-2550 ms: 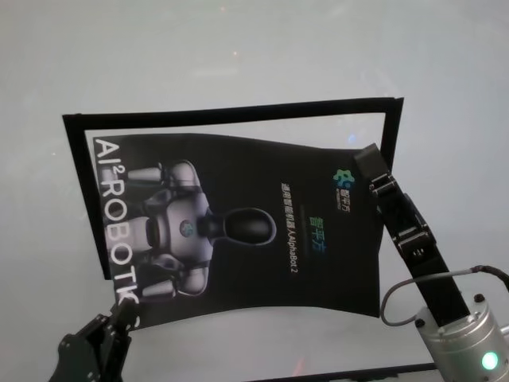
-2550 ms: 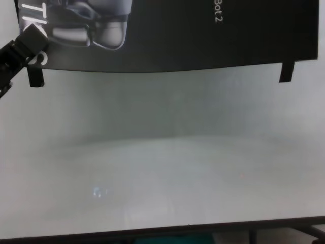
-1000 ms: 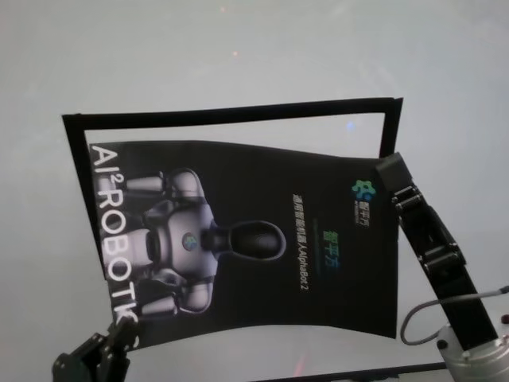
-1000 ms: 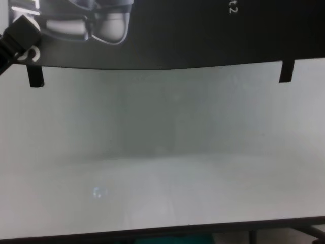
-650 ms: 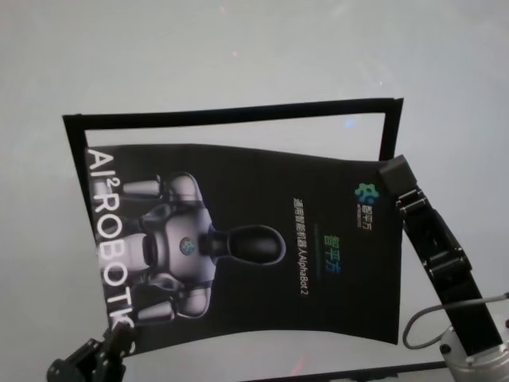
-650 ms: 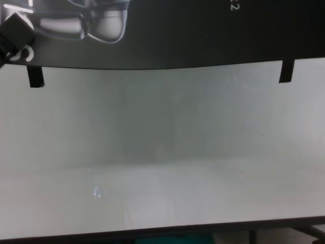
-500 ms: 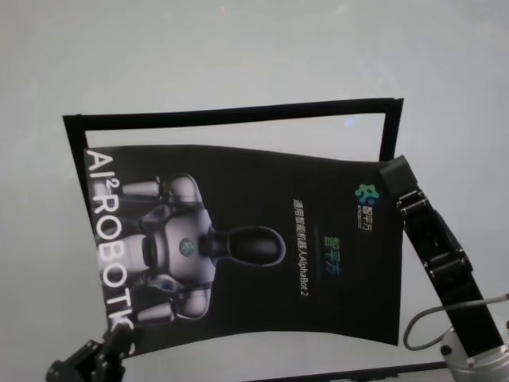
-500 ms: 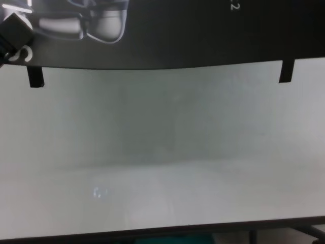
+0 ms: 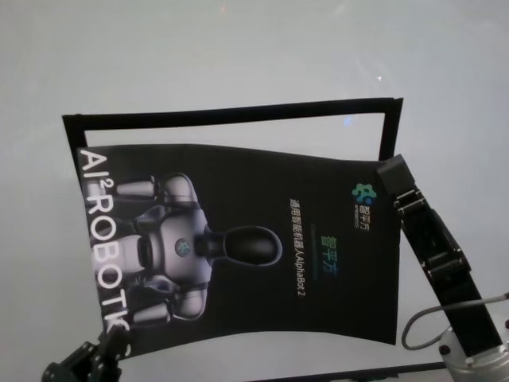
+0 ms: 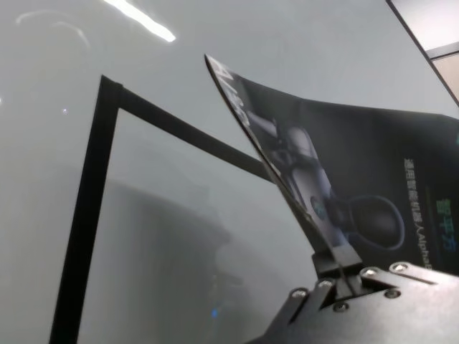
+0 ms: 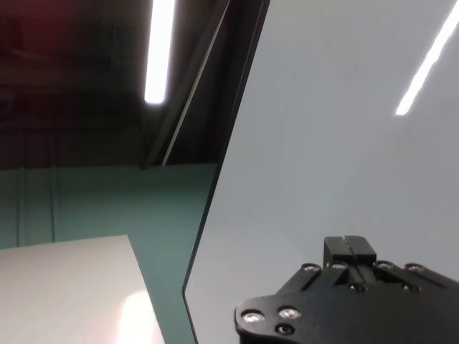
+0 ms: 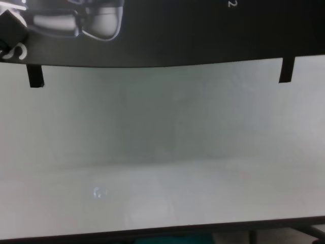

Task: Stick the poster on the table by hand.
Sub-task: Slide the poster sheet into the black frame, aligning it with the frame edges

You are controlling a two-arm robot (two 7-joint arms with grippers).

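The big white-grey table [image 9: 238, 56] is carrying thin black tape strips [image 9: 231, 113], which are lying flat and making a frame shape.

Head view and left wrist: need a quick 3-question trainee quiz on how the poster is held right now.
1. True or false: the poster lies fully flat on the table.
2. Which corner of the poster do the left gripper's jaws pinch? A) near left B) far left C) far right
3. Fill the blank: the right gripper sits at the poster's far ___ corner.

Key:
1. False: the left wrist view shows the poster's edge curling up off the table.
2. A
3. right
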